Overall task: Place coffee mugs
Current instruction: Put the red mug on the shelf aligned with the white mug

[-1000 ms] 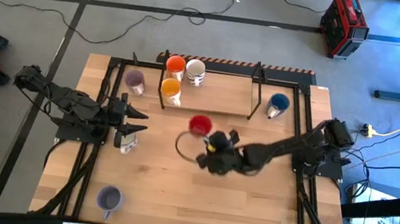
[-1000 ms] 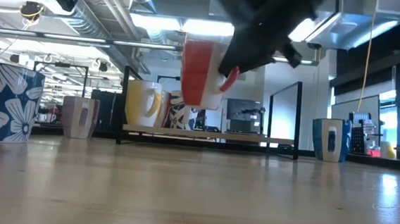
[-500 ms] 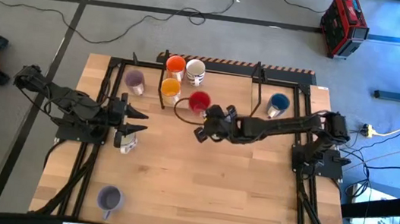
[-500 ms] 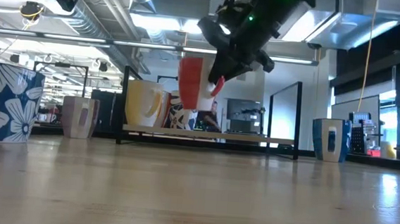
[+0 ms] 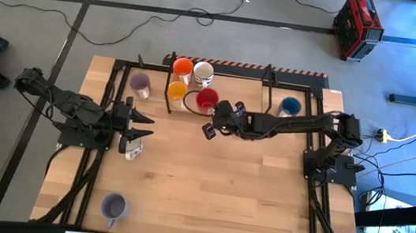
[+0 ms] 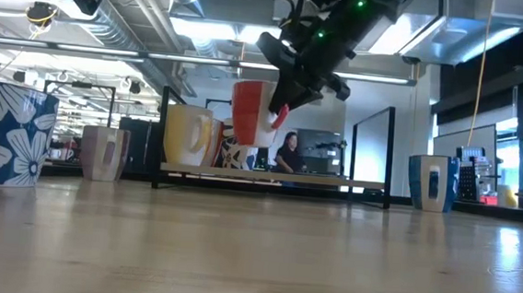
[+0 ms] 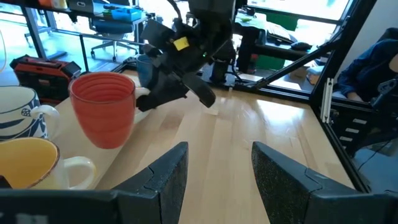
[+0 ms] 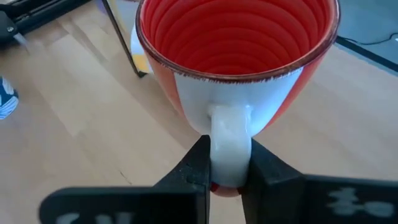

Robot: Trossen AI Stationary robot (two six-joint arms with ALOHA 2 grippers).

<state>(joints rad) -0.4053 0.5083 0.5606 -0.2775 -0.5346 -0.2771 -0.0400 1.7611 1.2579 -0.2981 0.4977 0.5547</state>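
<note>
A red mug (image 5: 207, 99) with a white handle hangs above the low wooden shelf (image 5: 234, 96) at the table's far side, close to a yellow mug (image 5: 178, 90). My right gripper (image 8: 230, 171) is shut on it, reaching in from the table's right. The low view shows the red mug (image 6: 252, 113) upright, above the shelf board. My left gripper (image 5: 146, 125) waits open at the table's left, pointing right across the open table. An orange mug (image 5: 182, 67) and a white mug (image 5: 203, 74) stand on the shelf's far left. My right gripper pinches the red mug's white handle (image 8: 230, 140) between its two fingers (image 8: 199, 165). The fingers come from the table's right, slanting down. The mug hangs upright, mouth up, clear of the shelf board.
A flowered blue-and-white mug (image 5: 132, 149) stands on the table by my left gripper. A purple mug (image 5: 141, 84) stands left of the shelf, a blue mug (image 5: 289, 107) right of it, and another purple one (image 5: 113, 205) near the front left. Black frame posts (image 5: 169, 96) flank the shelf.
My right gripper has swung from the table's middle toward the far edge with the red mug. The mug has stayed upright and lifted, and now hangs over the shelf beside the yellow mug.
</note>
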